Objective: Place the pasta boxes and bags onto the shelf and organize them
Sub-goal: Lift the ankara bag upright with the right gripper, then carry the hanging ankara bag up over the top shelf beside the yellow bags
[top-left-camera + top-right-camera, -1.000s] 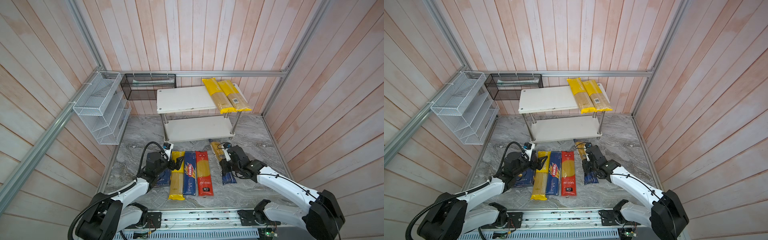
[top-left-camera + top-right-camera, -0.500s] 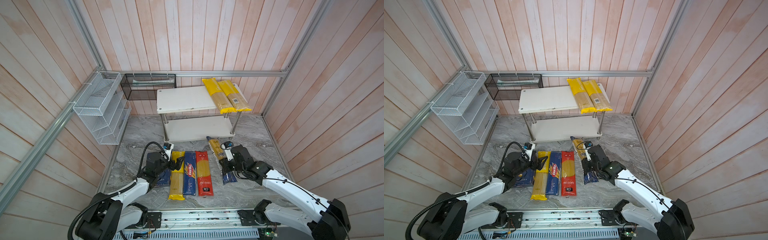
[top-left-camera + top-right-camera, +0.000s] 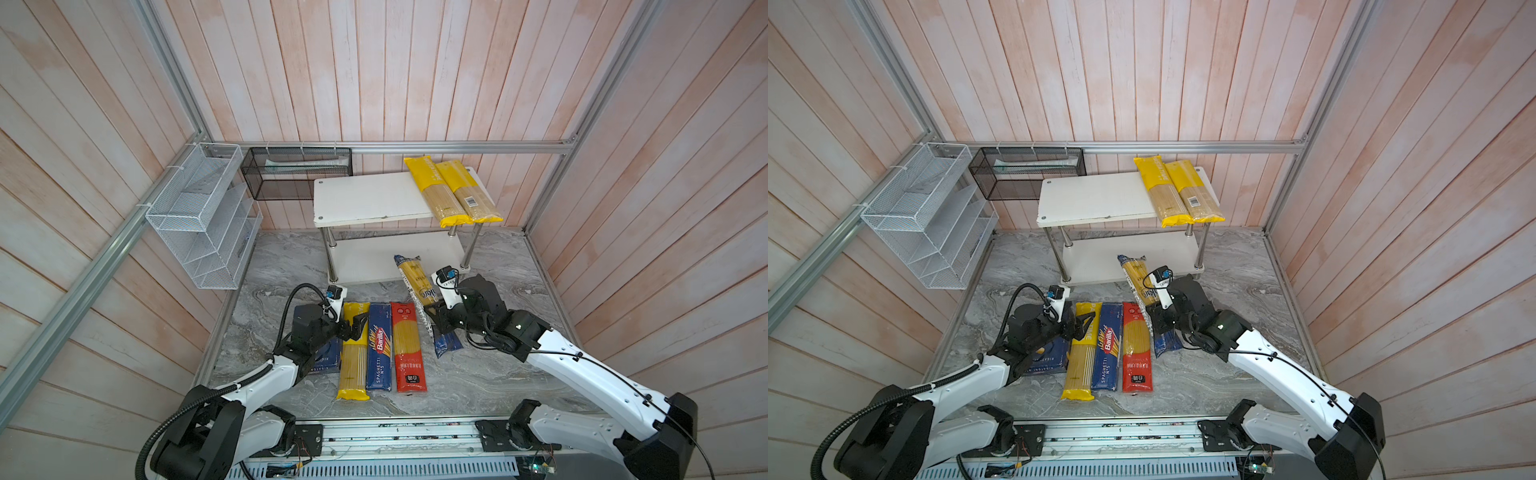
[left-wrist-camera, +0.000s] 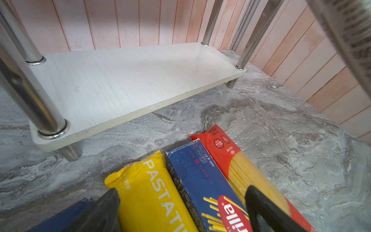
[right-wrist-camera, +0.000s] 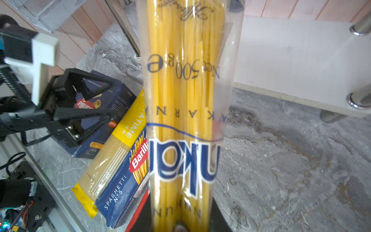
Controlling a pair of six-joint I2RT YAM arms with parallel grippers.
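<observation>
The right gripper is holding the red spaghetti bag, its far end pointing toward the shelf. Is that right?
Not the red one: the right gripper holds the clear bag with navy print, its far end toward the shelf. The right wrist view shows it.

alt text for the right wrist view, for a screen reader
A clear spaghetti bag with navy lettering fills mid-frame, clamped in the right gripper. Beside it on the marble tabletop lie a yellow-ended bag, a Barilla spaghetti box and a rigatoni box by the open left gripper; the white shelf stands behind.
</observation>
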